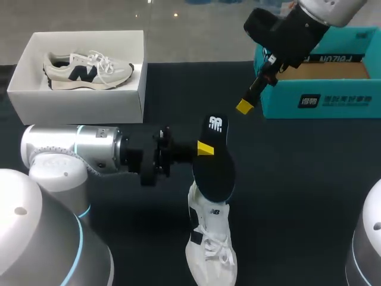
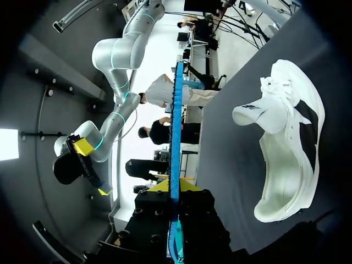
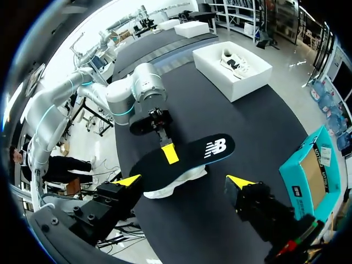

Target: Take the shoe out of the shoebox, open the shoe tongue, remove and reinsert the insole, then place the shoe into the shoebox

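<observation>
Pinches the dark insole (image 1: 214, 164) in the left gripper (image 1: 205, 149), jaws pressed onto it from both faces, one yellow fingertip (image 3: 169, 153) flat on the upper face near the long edge. Holds that insole in the air above the white shoe (image 1: 211, 247), the end with the white logo pointing toward the table's far side, the other end overlapping the shoe's opening in the head view; cannot tell whether the two touch. From the left wrist, sees the insole only edge-on, a thin blue line running out between the two yellow tips.

On the dark table (image 1: 297, 202), close to the near edge: the white shoe, toe toward that edge, laces loose, tongue (image 2: 258, 114) pulled up and away from the opening.

Hangs the right gripper (image 3: 184, 181) above the table, jaws spread wide with nothing between them, just beside the teal box (image 1: 321, 101) and apart from the insole's logo end. Looks down from there on insole and shoe together.

At the far left corner: a white shoebox (image 1: 77, 98), open, with a cream sneaker (image 1: 89, 70) bearing a dark logo inside it. At the far right corner: the teal box, open, brown inside.
</observation>
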You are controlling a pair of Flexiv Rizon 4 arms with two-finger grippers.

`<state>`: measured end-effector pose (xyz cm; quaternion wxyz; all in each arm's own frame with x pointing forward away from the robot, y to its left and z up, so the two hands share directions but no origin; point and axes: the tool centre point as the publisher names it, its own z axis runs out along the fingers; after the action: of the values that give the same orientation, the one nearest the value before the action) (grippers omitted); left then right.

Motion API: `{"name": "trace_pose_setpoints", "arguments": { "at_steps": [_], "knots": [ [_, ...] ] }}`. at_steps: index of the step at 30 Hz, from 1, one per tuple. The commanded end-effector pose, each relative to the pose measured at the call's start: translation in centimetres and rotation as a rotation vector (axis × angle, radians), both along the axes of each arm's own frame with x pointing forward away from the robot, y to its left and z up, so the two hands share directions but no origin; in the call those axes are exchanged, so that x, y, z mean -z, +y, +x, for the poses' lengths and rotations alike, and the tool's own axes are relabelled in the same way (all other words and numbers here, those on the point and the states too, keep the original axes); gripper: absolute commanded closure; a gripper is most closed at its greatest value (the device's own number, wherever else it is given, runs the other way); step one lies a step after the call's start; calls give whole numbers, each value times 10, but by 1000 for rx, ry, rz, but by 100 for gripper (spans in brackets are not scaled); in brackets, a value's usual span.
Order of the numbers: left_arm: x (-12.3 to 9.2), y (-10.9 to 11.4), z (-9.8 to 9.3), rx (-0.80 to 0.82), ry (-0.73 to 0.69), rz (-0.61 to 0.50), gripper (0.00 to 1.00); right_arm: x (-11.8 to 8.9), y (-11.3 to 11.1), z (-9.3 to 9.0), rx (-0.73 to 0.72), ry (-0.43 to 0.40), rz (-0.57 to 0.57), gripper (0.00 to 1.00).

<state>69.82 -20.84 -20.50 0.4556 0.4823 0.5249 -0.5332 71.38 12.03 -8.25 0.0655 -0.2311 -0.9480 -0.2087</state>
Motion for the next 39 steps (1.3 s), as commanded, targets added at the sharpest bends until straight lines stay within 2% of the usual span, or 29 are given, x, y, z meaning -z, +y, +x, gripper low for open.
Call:
{"name": "trace_pose_setpoints", "arguments": {
  "at_steps": [1,6,27,29,32,38,39],
  "knots": [
    [-1,1,-1,0,-4,4,100,-9,3,-6,7,-29,-53,0],
    [-2,0,-2,-23,-7,12,100,-14,3,-7,24,-44,-61,0],
    [-2,0,-2,-23,-7,12,100,-14,3,-7,24,-44,-61,0],
    [-7,-5,-5,35,142,83,100,-14,3,-7,24,-44,-61,0],
    [-12,-9,-9,89,290,153,100,-14,3,-7,24,-44,-61,0],
    [-26,-5,-21,159,533,201,100,-14,3,-7,24,-44,-61,0],
    [-28,-2,-22,176,564,181,100,-14,3,-7,24,-44,-61,0]
  ]
}}
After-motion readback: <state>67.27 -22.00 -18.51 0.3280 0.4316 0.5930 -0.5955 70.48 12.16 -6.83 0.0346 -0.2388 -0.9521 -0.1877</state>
